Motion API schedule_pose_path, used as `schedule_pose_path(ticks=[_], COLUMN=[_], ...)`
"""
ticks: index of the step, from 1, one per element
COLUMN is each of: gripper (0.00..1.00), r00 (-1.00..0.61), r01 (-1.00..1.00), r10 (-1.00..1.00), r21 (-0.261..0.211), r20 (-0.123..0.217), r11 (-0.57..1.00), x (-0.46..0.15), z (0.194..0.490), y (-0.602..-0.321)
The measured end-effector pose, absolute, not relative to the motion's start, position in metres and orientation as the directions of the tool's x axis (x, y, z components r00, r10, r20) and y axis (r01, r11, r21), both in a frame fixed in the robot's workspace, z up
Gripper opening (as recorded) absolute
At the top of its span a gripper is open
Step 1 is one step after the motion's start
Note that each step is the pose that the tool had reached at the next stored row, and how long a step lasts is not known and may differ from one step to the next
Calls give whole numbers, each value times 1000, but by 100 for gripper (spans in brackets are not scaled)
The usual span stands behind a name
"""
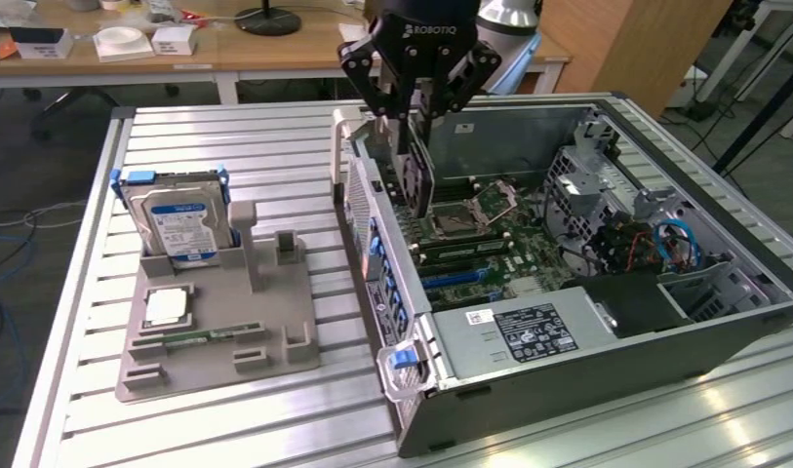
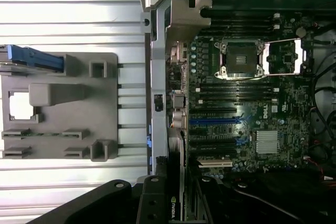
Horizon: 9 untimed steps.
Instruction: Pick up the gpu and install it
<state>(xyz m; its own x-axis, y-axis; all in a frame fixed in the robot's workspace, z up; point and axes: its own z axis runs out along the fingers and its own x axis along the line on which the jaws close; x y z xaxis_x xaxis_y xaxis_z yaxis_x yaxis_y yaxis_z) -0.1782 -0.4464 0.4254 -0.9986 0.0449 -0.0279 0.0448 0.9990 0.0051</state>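
Note:
My gripper (image 1: 407, 115) hangs over the rear end of the open computer case (image 1: 566, 336), shut on the top edge of the gpu (image 1: 418, 175). The card hangs upright and edge-on, a dark flat board reaching down toward the motherboard (image 1: 481, 229) beside the case's rear wall. In the wrist view the gpu (image 2: 173, 182) runs between my dark fingers (image 2: 149, 203), a green logo on its edge. It sits above the expansion slots (image 2: 215, 120), just inside the rear wall. Whether its lower edge touches a slot is hidden.
A grey fixture tray (image 1: 214, 322) lies on the slatted metal table (image 1: 240, 136) at the exterior view's left. It carries a silver hard drive with blue rails (image 1: 175, 219), a processor chip (image 1: 166, 307) and a narrow memory stick (image 1: 194, 338). A wooden desk (image 1: 240, 49) stands behind.

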Motion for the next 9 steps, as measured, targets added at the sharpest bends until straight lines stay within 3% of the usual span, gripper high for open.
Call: schedule_pose_path(ticks=[9], gripper=[26], r00=[-999], r01=[45], r10=[45], r21=[5], r20=[-28], r11=[999], x=[-169], z=[425], y=[-446])
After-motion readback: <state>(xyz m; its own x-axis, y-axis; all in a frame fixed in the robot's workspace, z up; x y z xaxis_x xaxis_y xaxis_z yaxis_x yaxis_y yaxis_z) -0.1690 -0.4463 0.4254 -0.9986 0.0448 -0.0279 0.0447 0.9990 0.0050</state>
